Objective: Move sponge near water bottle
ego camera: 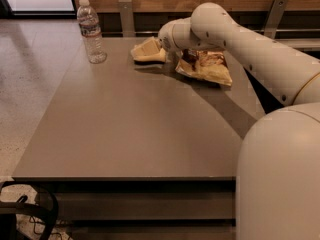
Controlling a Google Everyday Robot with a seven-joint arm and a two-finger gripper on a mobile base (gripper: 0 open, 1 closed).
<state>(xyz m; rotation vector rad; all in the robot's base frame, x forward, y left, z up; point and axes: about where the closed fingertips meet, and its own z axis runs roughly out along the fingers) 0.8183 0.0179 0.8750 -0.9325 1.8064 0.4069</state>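
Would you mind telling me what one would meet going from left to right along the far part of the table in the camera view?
water bottle → sponge → chip bag. The gripper is at the sponge and overlaps it, so it is left unranked.

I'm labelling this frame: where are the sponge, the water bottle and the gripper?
sponge [145, 57], camera view, on its pale yellow lower edge.
water bottle [92, 43], camera view, on its clear ribbed body below the label.
gripper [157, 47], camera view, on its tip at the sponge, right of the water bottle.
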